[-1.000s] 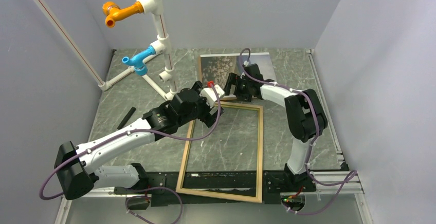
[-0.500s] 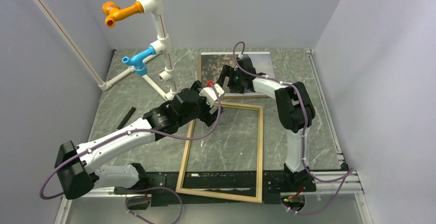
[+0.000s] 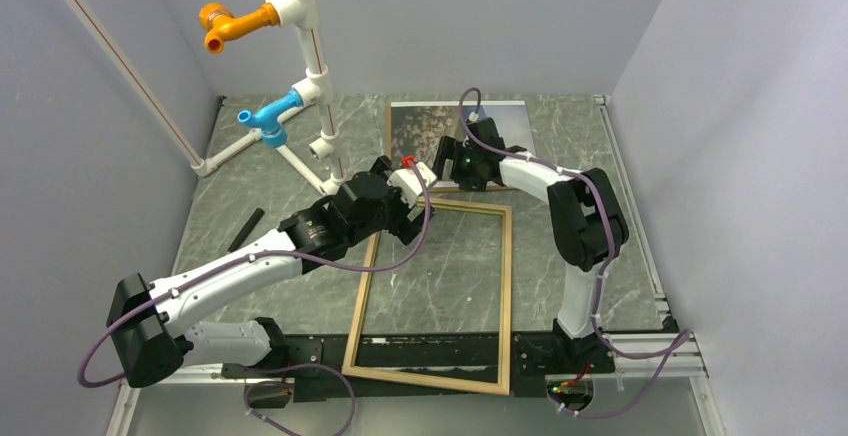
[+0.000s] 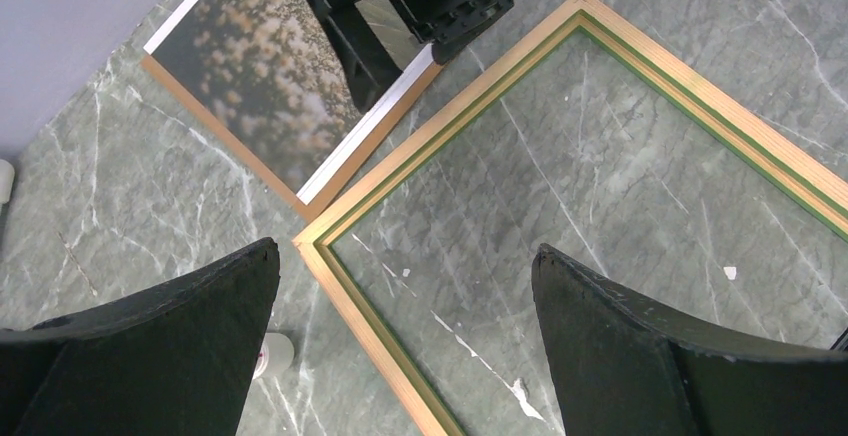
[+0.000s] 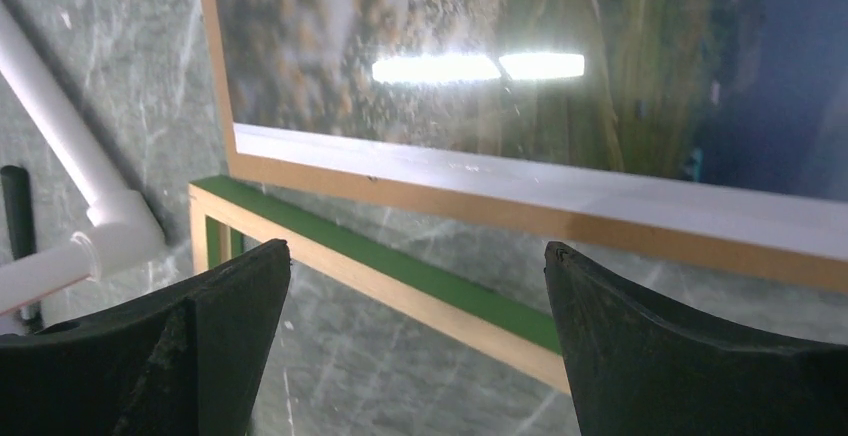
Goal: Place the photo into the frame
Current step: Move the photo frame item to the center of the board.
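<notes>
A: Where is the frame (image 3: 507,296)?

B: Flat on the tabletop (image 3: 600,256), pale wood face up, with green on the inner lip. Its long axis runs near to far, skewed slightly. The near short edge lies over the black base rail (image 3: 420,348).

A: And the photo (image 3: 420,126)?

B: Far centre, picture side up on a brown backing board (image 5: 600,231). The board's near edge runs at a slight angle to the frame's far edge, with a narrow strip of bare marble between them. The right arm covers part of the print, but I can tell that its long axis runs left to right.

A: What about the fingers?

B: The left fingers (image 4: 150,356) are spread wide and hold nothing. They hang above the frame's far left corner. The right fingers (image 5: 700,356) are just as wide apart and also hold nothing. They sit low over the photo's near edge, and the white margin and brown strip show between them.

A: How much room is there to move?

B: There is bare tabletop to the right of the frame, up to the side wall (image 3: 740,156). The left side is tighter. The left arm lies across it, a white pipe stand (image 3: 310,76) rises at the far left, and a black stick (image 3: 246,228) lies near that wall.
</notes>
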